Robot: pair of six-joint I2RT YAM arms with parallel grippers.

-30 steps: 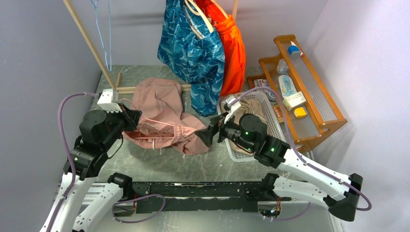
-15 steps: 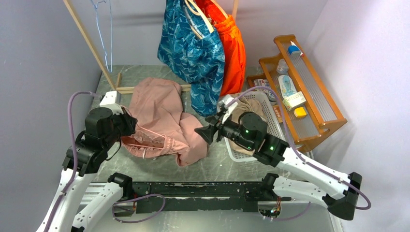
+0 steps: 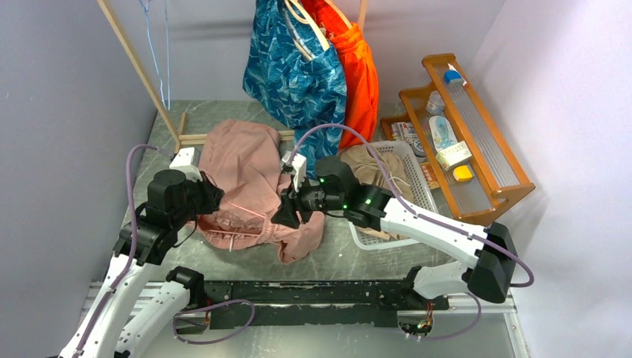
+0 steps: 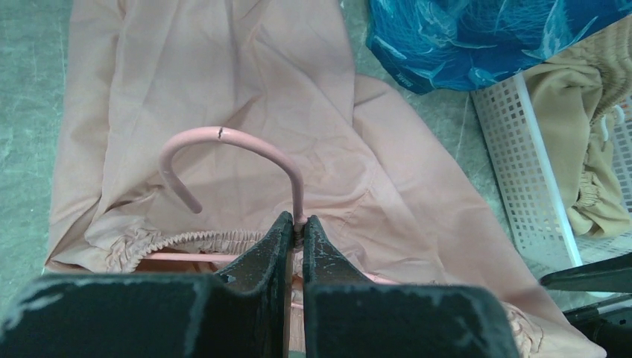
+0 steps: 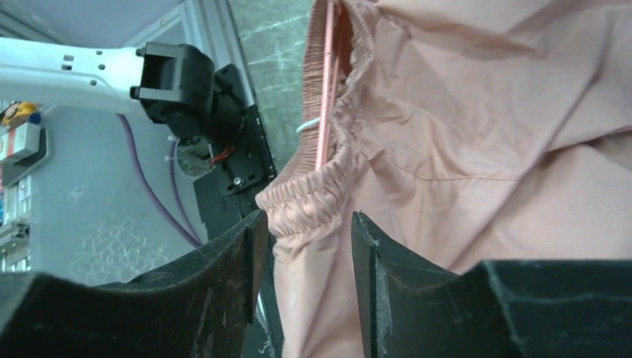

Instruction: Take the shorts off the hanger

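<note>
The dusty pink shorts [image 3: 242, 160] lie spread on the table, still threaded on a pink hanger [image 4: 223, 134]. My left gripper [image 4: 296, 221] is shut on the hanger's neck just below the hook, at the left side of the shorts [image 3: 211, 195]. My right gripper [image 5: 307, 220] is open, and its jaws straddle the gathered elastic waistband [image 5: 313, 201] at the near right corner of the shorts [image 3: 287, 212]. The hanger's bar [image 5: 326, 112] runs inside that waistband. Blue patterned shorts [image 3: 298, 82] and orange shorts [image 3: 359, 82] hang on the rail behind.
A white basket [image 3: 428, 198] holding tan shorts [image 3: 373, 160] stands right of the pink shorts. A wooden shelf [image 3: 469, 142] with small items lies at the far right. The rack's slanted wooden post [image 3: 141, 71] stands at the back left, with a thin blue wire hanger [image 3: 153, 45] beside it.
My right arm has swung left from the basket to the pink shorts' waistband, and its jaws have narrowed around it. The left gripper kept its hold and moved down.
</note>
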